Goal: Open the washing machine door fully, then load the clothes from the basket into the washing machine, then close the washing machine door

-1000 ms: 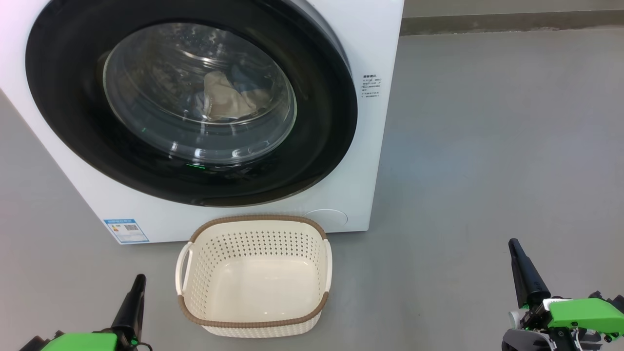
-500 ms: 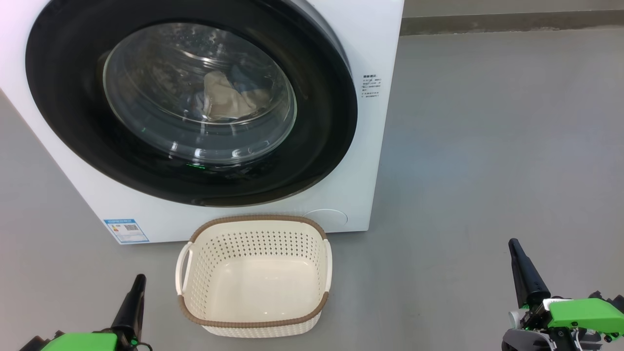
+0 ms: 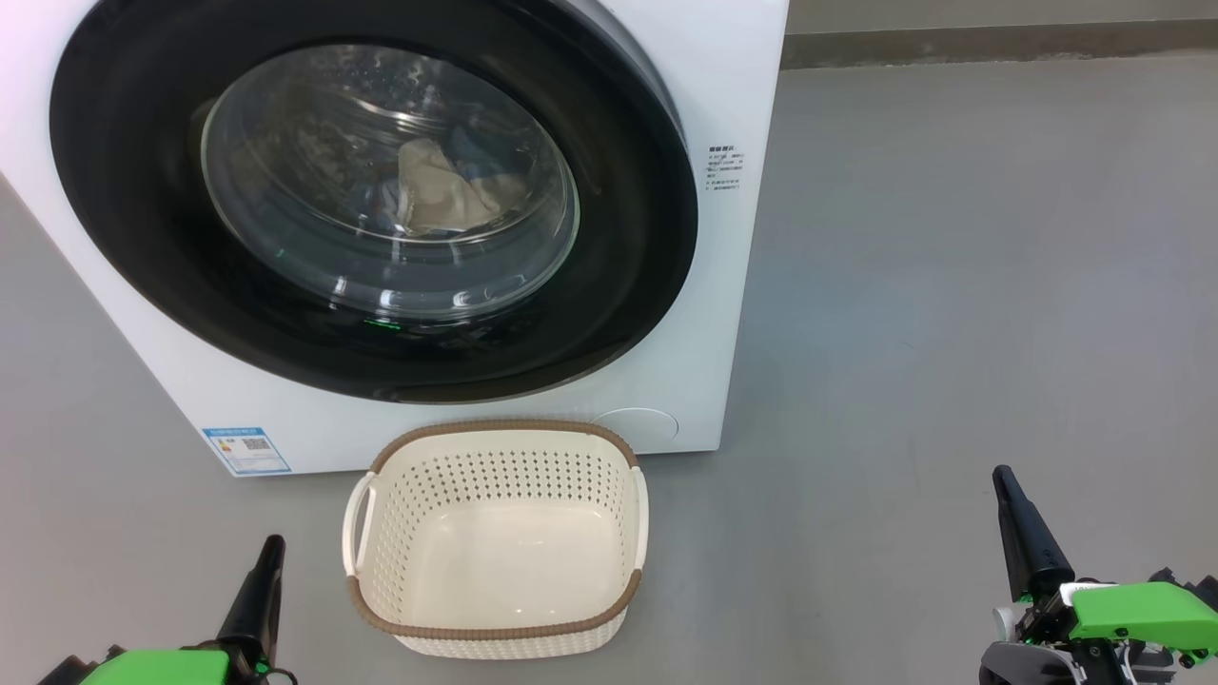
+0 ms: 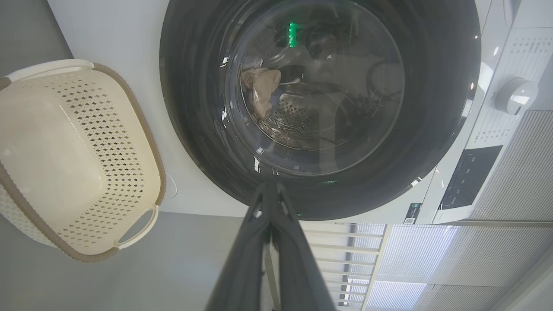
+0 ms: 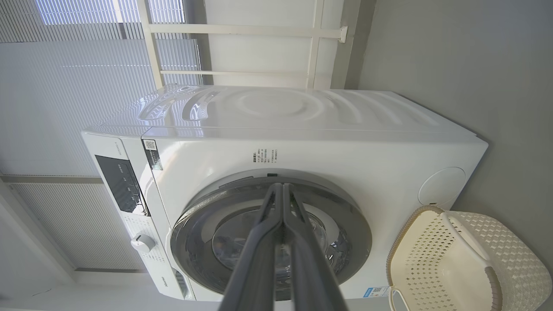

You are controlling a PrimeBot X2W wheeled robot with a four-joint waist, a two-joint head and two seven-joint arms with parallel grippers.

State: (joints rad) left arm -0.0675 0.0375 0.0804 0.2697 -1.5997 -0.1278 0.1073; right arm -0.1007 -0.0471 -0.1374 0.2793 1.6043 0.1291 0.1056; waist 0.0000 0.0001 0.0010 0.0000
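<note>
The white washing machine [image 3: 733, 285] stands ahead with its round black door [image 3: 143, 238] lying flat against its front. Through the glass window the clothes [image 3: 442, 195] show as cream and blue fabric inside the drum, also visible as clothes [image 4: 261, 88] in the left wrist view. The cream basket [image 3: 495, 442] sits on the floor before the machine with nothing in it. My left gripper [image 3: 271, 544] is at the lower left, shut and holding nothing. My right gripper [image 3: 1001, 473] is at the lower right, shut and holding nothing, well clear of the door.
Grey floor [image 3: 952, 285] stretches to the right of the machine, up to a wall base at the back. A control panel and white knob [image 4: 516, 95] sit on the machine's top front. Slatted blinds [image 5: 65, 86] hang behind the machine.
</note>
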